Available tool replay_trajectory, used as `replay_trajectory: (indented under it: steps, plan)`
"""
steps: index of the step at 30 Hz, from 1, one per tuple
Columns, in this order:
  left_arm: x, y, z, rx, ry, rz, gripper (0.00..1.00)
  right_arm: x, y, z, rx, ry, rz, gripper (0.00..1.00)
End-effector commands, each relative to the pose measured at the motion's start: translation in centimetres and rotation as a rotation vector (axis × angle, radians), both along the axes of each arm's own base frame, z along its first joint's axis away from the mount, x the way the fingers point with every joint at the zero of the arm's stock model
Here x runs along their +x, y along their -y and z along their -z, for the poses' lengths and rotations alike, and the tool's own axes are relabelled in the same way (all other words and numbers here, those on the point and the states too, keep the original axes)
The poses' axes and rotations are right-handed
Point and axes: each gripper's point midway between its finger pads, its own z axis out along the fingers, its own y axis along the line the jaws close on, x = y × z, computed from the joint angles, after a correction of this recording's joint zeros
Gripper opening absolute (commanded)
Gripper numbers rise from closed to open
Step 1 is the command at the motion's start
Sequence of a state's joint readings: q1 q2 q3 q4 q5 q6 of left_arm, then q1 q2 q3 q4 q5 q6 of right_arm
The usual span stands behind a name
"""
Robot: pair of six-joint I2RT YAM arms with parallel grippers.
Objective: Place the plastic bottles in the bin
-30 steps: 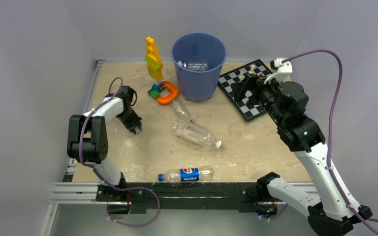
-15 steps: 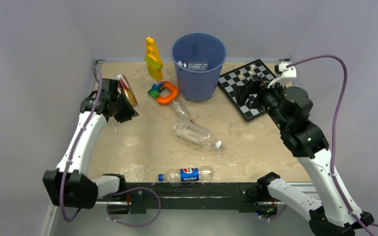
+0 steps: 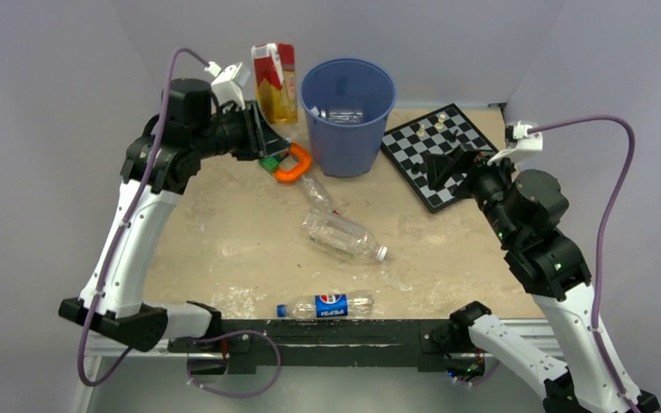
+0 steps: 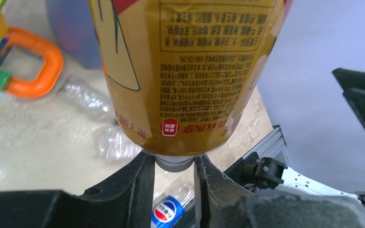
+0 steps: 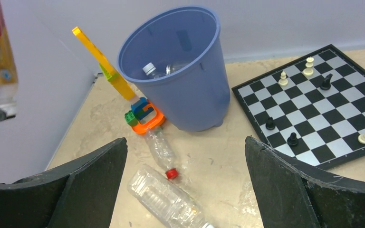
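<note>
Above tan table, left claw pinches upside-down gold bottle by neck.

Left gripper picked up the gold-labelled bottle and swung it high, bin right beside it now.

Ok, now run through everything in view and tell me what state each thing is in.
left tool, shut on the gold-labelled bottle at its neck
gold-labelled bottle, held aloft
right tool, open, empty
bin, upright, bottles inside
Pepsi bottle, lying on its side, capped
white-capped clear bottle, lying on its side
red-capped clear bottle, lying on its side
chessboard, flat, pieces standing
</note>
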State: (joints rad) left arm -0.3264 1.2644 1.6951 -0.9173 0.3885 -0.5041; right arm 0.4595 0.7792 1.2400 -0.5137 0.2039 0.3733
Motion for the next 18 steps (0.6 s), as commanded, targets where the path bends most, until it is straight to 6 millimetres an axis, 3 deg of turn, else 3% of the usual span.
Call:
replay_trajectory:
  steps: [1,4,8,12,13,14,16,18]
  plan:
    - [3.5,4.1,-3.3,-0.056,0.079,0.107,0.0,-1.0,1.3,-0.9,0.028,0.023,0.048,0.97]
    - [6.8,6.3,-5.3,-0.066,0.119,0.125,0.0,-1.5,2.0,-1.0,0.026,0.02,0.075,0.97]
    - [11.9,8.6,-5.2,-0.071,0.134,0.115,0.0,-2.3,2.8,-1.0,0.026,0.011,0.095,0.97]
    - [16.5,10.6,-2.9,-0.091,0.116,0.094,0.0,-3.3,3.7,-0.9,0.017,-0.001,0.113,0.97]
    - [17.4,10.9,-2.3,-0.098,0.107,0.082,0.07,-3.5,3.9,-0.8,0.013,-0.006,0.119,0.97]
    - [18.4,11.1,-1.5,-0.101,0.092,0.06,0.28,-3.7,4.1,-0.7,0.011,-0.01,0.123,0.97]
    - [18.7,11.5,-1.4,-0.1,0.088,0.043,0.92,-4.0,4.4,-0.3,0.006,-0.022,0.132,0.97]
    - [18.3,11.4,-2.6,-0.096,0.119,0.03,1.0,-4.1,4.5,0.1,0.009,-0.033,0.137,0.97]
